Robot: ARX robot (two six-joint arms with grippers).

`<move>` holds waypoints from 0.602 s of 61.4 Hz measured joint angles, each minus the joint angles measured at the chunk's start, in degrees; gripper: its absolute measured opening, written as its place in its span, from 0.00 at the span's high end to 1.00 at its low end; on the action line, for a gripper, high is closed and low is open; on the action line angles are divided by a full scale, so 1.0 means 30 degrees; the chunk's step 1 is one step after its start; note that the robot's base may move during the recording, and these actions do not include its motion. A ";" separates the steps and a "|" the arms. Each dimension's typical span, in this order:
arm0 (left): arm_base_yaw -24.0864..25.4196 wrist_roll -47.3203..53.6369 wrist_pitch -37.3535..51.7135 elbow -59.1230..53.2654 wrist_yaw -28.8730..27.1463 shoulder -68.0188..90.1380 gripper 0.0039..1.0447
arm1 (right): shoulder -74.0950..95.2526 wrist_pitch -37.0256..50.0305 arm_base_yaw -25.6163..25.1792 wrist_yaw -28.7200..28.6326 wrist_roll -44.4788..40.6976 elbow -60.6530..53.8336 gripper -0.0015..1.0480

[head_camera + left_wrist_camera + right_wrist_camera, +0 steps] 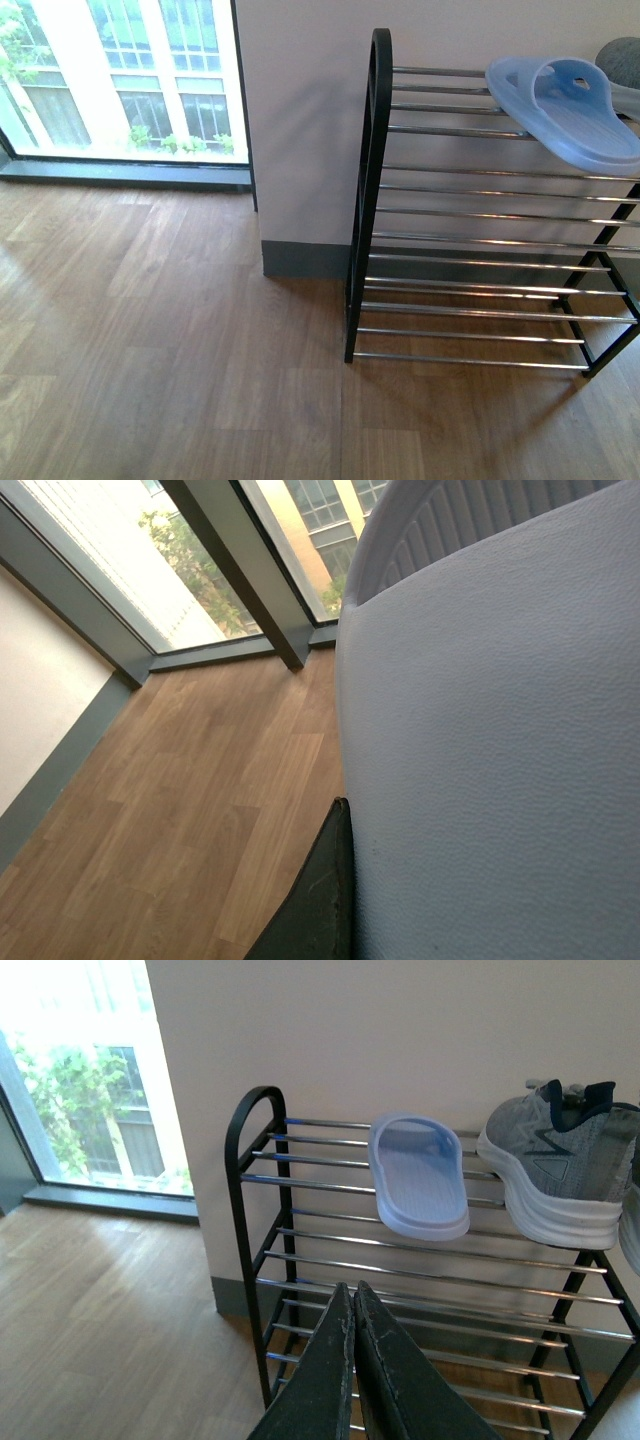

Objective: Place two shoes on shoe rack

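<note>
Already on the top tier of the shoe rack (430, 1280), two grey sneakers (560, 1175) near its right end, beside a blue slipper (420, 1175), right end effector (354, 1360) closed and empty, left end effector's state I cannot tell

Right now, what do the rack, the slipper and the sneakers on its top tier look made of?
Shoe rack: black-painted metal frame with shiny chrome-like bars that reflect light. Blue slipper: matte moulded foam or rubber, probably. Grey sneakers: knit fabric uppers, thick white foam-like soles.
</note>
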 joint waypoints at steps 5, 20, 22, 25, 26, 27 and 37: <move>0.0000 0.0000 0.0007 0.0000 0.0007 0.0000 0.99 | -0.0583 -0.0576 0.0000 0.0007 0.0007 0.0000 0.99; 0.0000 0.0000 0.0000 0.0000 0.0007 0.0000 0.99 | -0.1792 -0.1785 0.0000 0.0007 0.0007 0.0000 0.99; 0.0000 0.0000 0.0000 0.0000 0.0007 0.0000 0.99 | -0.1916 -0.1923 0.0000 0.0007 0.0007 0.0000 0.99; 0.0000 -0.0007 0.0000 0.0000 0.0007 0.0000 0.99 | -0.2127 -0.2135 0.0000 0.0007 0.0007 0.0000 0.99; 0.0000 -0.0007 0.0007 0.0000 0.0007 0.0000 0.99 | -0.2171 -0.2178 0.0000 0.0007 0.0000 0.0000 0.99; 0.0000 -0.0007 0.0000 0.0000 0.0007 0.0000 0.99 | -0.2280 -0.2295 0.0000 0.0007 0.0000 0.0000 0.99; 0.0000 -0.0007 0.0000 0.0000 0.0007 0.0000 0.99 | -0.5428 -0.5574 0.0029 0.0058 0.0007 0.0007 0.99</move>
